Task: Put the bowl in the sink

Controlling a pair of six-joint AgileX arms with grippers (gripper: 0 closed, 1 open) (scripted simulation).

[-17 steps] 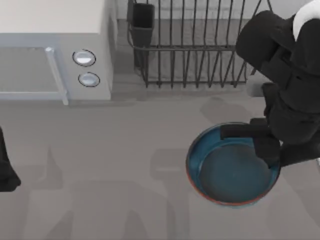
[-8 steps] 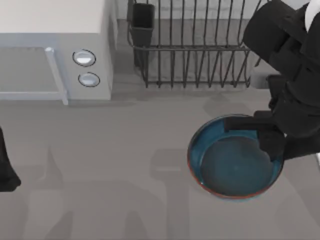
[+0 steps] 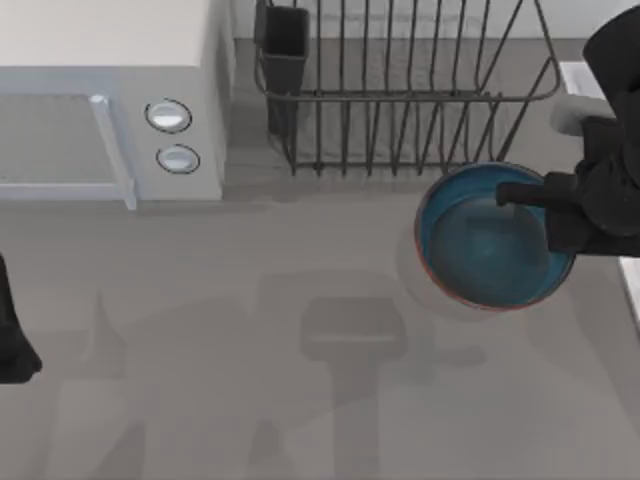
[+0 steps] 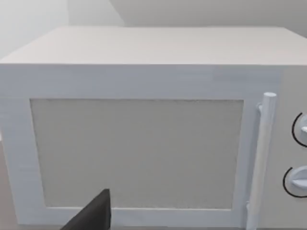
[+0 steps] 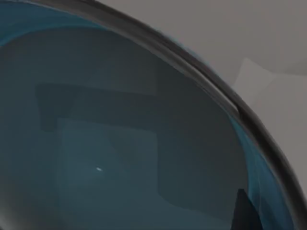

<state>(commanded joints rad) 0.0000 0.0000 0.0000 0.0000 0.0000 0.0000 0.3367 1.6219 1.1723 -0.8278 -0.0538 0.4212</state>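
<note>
We hold the bowl (image 3: 490, 240) with our right gripper (image 3: 560, 212), its fingers clamped on the bowl's right-hand rim, one finger reaching across the teal inside. From above, the bowl sits near the table's (image 3: 250, 300) right edge, just in front of the dark wire rack (image 3: 400, 100), and its shadow falls on the grey surface below and to the left of it. The sink's (image 3: 628, 290) whitish rim shows as a thin strip at the table's right edge, just beside the bowl and partly behind our right arm. The bowl is not over the basin.

In the right wrist view, the bowl's teal inside (image 5: 120, 143) is seen from close up, with its dark rim curving across and grey table beyond.

Our left arm (image 3: 12, 335) is parked at the table's left edge. We cannot tell how its fingers stand. Its wrist view faces the white microwave (image 4: 144, 134), which stands at the table's back left corner, door shut.
</note>
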